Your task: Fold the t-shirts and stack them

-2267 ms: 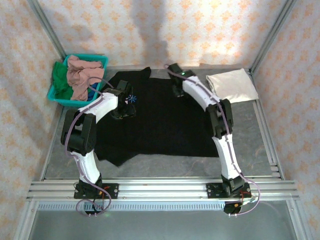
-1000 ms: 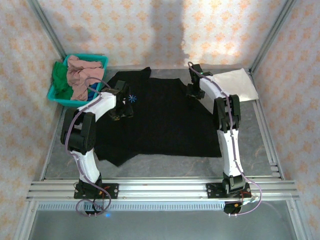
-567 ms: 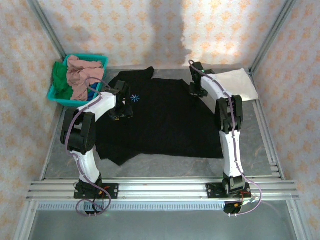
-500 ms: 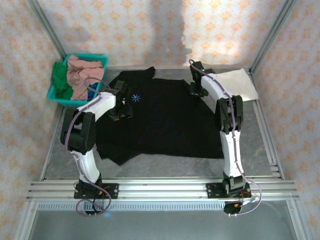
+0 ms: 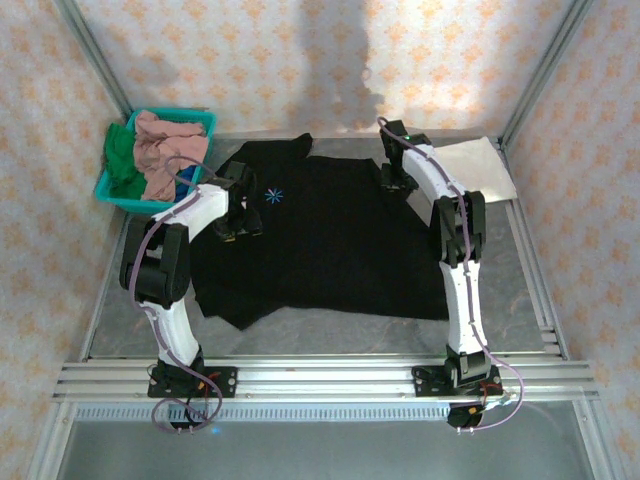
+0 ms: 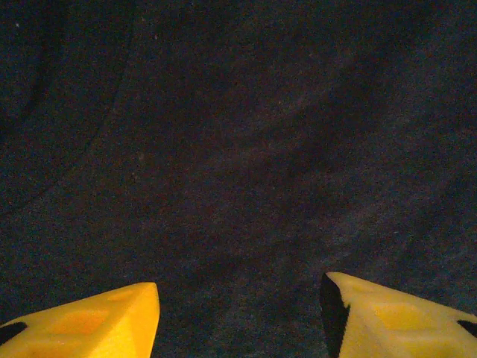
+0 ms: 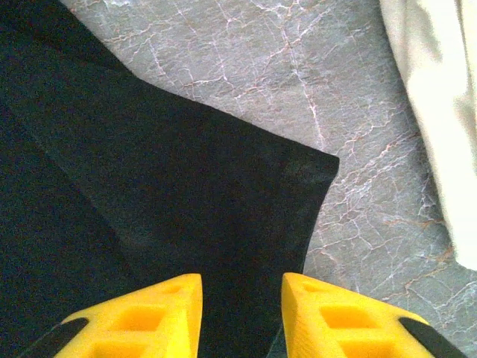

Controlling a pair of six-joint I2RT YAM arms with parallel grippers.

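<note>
Right gripper point(image 7: 242, 280) has slid toward upper right, spreading the black shirt point(image 5: 320, 240); it and left gripper point(image 6: 240, 287) both sit open, empty. Cream shirt point(image 5: 478, 168) looks folded, rest wait in basket point(image 5: 208, 122).

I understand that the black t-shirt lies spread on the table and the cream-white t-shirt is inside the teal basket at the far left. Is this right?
One detail is wrong. The cream-white t-shirt is not inside the teal basket. It lies on the table at the far right, as the top external view shows. The black t-shirt is indeed spread on the table.
</note>
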